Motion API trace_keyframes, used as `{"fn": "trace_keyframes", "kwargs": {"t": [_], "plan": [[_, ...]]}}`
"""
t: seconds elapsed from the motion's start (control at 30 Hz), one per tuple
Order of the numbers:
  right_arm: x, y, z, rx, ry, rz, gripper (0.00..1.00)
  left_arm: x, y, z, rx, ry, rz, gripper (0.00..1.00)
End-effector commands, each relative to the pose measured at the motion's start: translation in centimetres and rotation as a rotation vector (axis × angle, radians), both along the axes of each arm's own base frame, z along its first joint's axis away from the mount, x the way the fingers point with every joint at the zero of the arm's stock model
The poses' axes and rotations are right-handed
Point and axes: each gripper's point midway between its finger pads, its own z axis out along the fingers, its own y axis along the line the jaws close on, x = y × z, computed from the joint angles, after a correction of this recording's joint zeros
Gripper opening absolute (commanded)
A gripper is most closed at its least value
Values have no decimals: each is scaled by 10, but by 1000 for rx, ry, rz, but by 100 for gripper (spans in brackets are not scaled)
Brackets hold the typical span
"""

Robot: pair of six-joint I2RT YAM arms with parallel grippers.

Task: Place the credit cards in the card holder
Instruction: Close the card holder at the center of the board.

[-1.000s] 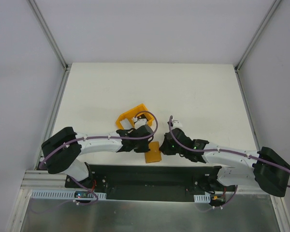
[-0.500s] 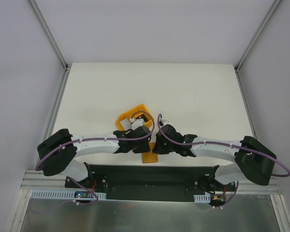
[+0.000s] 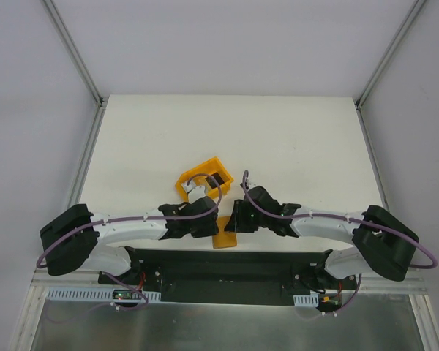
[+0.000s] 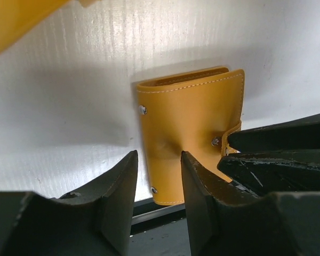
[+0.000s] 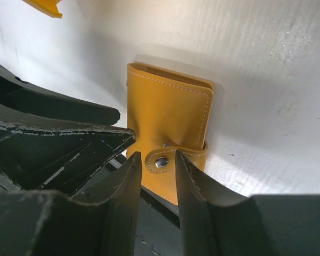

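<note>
A: Where does the card holder [image 4: 189, 130] lie?

B: Flat on the white desk [image 3: 278, 146], at its near edge, between the two arms. It is folded, with the snap tab [image 5: 161, 161] unbuttoned at its open side.

A: And the fingers?

B: The left fingers [image 4: 117, 202] stand parted just above it, with nothing between them. The right fingers [image 5: 202, 213] are also parted, by a narrower gap, over the snap tab, and grip nothing.

A: How is it likely to handle?

B: Light, thin and pliant, judging by the stitched, leather-like skin with its shallow dent. It probably slides on the smooth desk unless pinned. A sensible hold is one pair of fingers on the folded spine and the other on the tab, which is already unsnapped.

A: What of the containers?

B: The holder is shut, so its pockets are hidden. The yellow-orange bin [image 3: 190, 178] sits just beyond the arms with a dark shape [image 3: 216, 180] inside. Whether that is one of the credit cards is too small to tell
</note>
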Motion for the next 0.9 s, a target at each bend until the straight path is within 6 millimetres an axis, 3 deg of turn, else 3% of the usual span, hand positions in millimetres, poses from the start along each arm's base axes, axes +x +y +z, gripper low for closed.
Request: {"fn": "trace_keyframes", "kwargs": {"t": [0.0, 0.2, 0.43, 0.63, 0.87], "plan": [[-3, 14, 8, 102, 41, 12, 34, -3, 8, 5, 2, -23, -3, 38], [-2, 12, 1, 124, 60, -15, 32, -8, 9, 1, -14, -19, -8, 50], [-1, 9, -2, 115, 44, -7, 18, -15, 9, -15, 1, 22, -11, 50], [-4, 4, -4, 34, 8, 37, 22, -16, 6, -19, 0, 36, 5, 50], [-7, -3, -1, -124, -75, 75, 26, -19, 11, -26, 2, 67, 40, 34]]}}
